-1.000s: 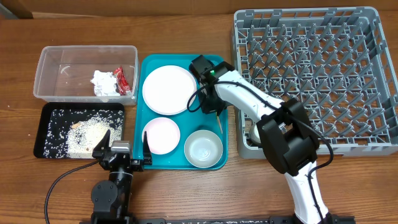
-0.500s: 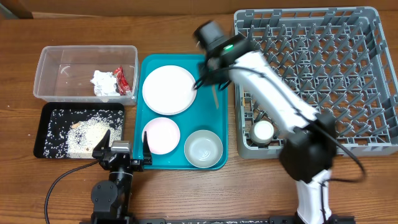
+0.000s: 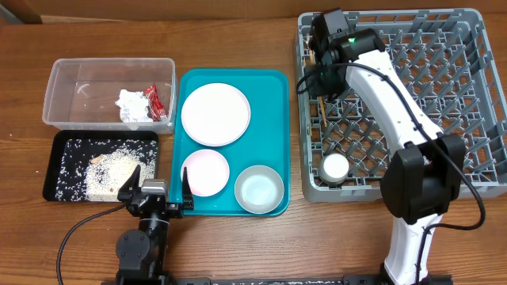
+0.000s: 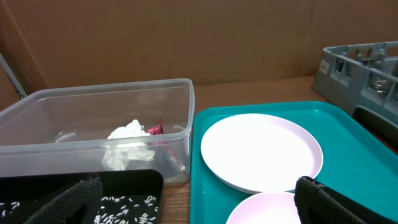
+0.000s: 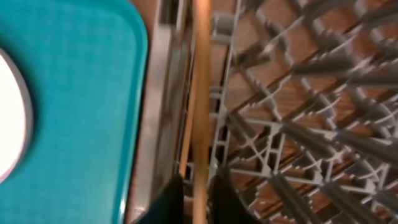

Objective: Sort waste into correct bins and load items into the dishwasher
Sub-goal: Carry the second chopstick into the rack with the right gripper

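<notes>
The right gripper [image 5: 198,190] is letting go of the chopsticks [image 5: 200,93] between its two fingers. The sticks hang over the left side of the rack [image 3: 444,95], just inside its wall and above the pegs. They are just being let go. They are thin, long and light brown. One shows plainly, and what looks like a second one sits tight beside it.

A lot of the job looks done. The cup [image 3: 335,167] stands in the rack, in the near left corner. Just left of the rack is the teal tray [image 3: 273,119]. Farther left of the rack is the tub [image 3: 111,62], with the tissue [image 3: 131,105] and the red wrapper [image 3: 154,101] inside. In front of the tub is the black tray [image 3: 55,170], and the rice [image 3: 111,166] is spread over it.

Some things are not in the rack. The big plate [image 3: 215,115], the small plate [image 3: 205,172] and the bowl [image 3: 259,190] all sit on the teal tray. They look clean and bare. I think those three must go into the rack after the chopsticks are set down.

The left gripper [image 3: 160,180] is spread wide and holds nothing. It is held above the table, well left of the rack, by the near edge of the teal tray.
</notes>
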You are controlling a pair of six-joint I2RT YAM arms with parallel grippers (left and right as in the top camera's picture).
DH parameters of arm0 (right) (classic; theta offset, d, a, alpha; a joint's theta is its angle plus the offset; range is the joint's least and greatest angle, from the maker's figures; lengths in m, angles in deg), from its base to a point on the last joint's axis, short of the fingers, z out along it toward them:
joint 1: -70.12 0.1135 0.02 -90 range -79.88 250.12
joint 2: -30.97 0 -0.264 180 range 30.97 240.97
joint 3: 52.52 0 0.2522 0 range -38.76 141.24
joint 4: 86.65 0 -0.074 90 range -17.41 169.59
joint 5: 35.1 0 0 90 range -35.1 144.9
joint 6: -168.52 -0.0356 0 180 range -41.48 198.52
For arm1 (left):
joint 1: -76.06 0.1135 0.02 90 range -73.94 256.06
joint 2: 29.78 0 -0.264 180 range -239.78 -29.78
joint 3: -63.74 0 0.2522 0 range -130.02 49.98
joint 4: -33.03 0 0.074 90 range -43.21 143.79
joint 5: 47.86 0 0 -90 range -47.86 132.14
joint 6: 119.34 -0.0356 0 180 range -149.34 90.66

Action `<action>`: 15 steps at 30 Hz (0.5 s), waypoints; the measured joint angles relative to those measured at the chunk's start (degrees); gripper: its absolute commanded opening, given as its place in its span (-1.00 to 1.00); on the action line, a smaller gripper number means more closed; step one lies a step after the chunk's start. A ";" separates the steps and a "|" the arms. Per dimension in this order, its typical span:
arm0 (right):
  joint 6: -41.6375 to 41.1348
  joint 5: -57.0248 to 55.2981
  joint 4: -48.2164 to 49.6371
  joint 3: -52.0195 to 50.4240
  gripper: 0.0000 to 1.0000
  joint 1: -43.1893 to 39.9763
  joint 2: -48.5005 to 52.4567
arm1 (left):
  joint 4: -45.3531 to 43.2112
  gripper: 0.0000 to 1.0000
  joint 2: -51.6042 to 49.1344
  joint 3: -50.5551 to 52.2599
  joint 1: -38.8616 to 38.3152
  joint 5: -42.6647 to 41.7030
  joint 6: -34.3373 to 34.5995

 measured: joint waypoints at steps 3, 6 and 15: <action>0.39 1.01 -1.25 -0.11 0.00 -0.17 -0.04 | -0.02 1.00 0.00 0.00 0.00 -0.02 0.00; -1.38 1.44 -1.95 -0.11 0.01 0.57 -0.13 | -0.02 1.00 0.00 0.00 0.00 -0.02 0.00; -4.04 1.46 0.92 -0.07 0.06 8.46 -14.56 | 0.00 1.00 0.00 0.00 0.00 -0.02 0.00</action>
